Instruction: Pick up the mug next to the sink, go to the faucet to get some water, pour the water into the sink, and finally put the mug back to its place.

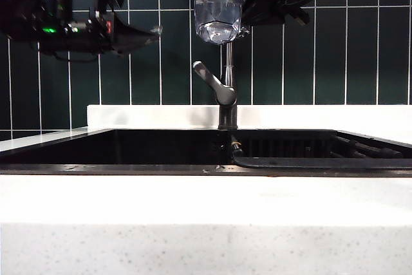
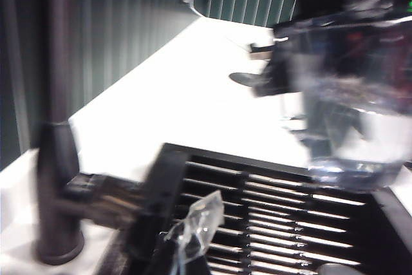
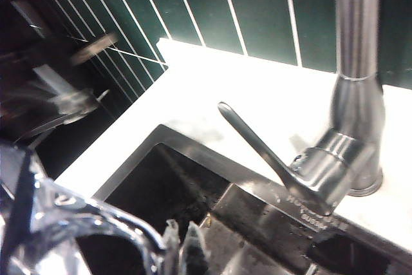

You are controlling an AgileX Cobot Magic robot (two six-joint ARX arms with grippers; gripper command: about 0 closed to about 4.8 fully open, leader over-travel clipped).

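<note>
Two arms hang high above the wide black sink, which spans the white counter in front of the dark green tiled wall. The faucet rises from the back rim at the middle, its grey lever angled up and to the left in the exterior view. At the top of that view, right of centre, the right gripper is clenched on the mug, grasping the clear faceted glass up beside the top of the faucet pipe, with water apparently pooled in its lower part. The left gripper floats well to the left of the lever, apart from it, its jaws pressed together on nothing; its translucent fingertips show blurred over the ribbed section of the basin in the left wrist view. The main risk I judge from here is the pour: the mug sits high above the basin, so a quick tilt could send water splashing over the rim onto the counter. A second risk is slippage, since wet rippled glass gives the pads little purchase, and a fall from this height onto the sink could break it. Swinging the mug close past the pipe could also knock it loose.
</note>
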